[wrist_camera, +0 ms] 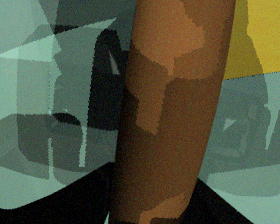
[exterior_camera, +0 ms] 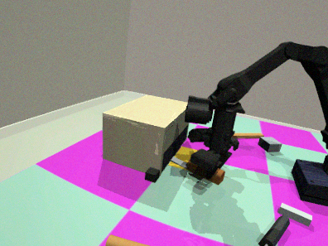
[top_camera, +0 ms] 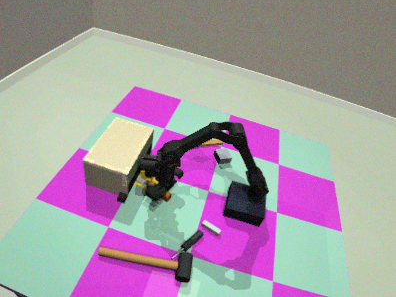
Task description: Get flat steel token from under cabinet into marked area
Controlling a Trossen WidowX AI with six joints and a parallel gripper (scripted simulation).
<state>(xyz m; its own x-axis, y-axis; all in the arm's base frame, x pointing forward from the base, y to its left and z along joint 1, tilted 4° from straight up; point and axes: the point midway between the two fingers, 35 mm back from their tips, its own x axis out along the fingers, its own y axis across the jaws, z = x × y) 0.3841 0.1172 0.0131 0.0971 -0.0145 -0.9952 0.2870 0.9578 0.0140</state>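
The cream cabinet [top_camera: 117,151] [exterior_camera: 141,127] stands on the checkered table on short black feet. A yellow marked area [top_camera: 142,181] [exterior_camera: 182,152] [wrist_camera: 263,28] lies in front of its open bottom gap. My gripper [top_camera: 159,191] [exterior_camera: 205,165] is low over this area, shut on a tool with a brown wooden handle [top_camera: 166,196] [exterior_camera: 219,176] [wrist_camera: 169,110]. A grey flat end [exterior_camera: 178,161] sticks out from the gripper toward the cabinet gap. The handle fills the wrist view. I cannot make out the steel token in any view.
A hammer [top_camera: 145,261] lies at the front. A black-handled tool [top_camera: 192,240] [exterior_camera: 275,230] and a white bar [top_camera: 211,227] [exterior_camera: 295,214] lie near the arm base [top_camera: 244,204] [exterior_camera: 311,179]. A grey block [top_camera: 223,155] [exterior_camera: 270,144] and a wooden stick [top_camera: 215,142] [exterior_camera: 248,135] lie behind.
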